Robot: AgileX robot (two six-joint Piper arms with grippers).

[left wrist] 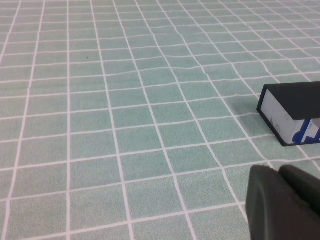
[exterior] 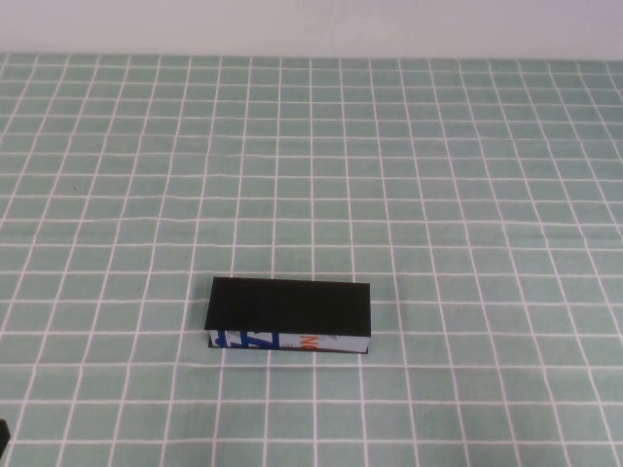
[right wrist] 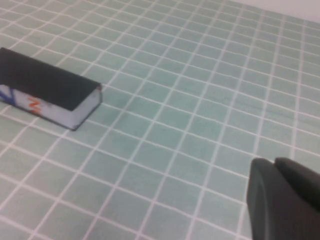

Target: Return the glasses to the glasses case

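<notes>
The glasses case is seen lid-down on the worktop, lengthwise left-right, print facing the robot; wrist views alone show the left claw and right claw, both pressed together

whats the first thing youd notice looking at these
The black case, lid down, lies alone near the front middle of the green checked cloth; no glasses show. The left gripper and right gripper, both shut, hang well above the near corners, well away from the case.
</notes>
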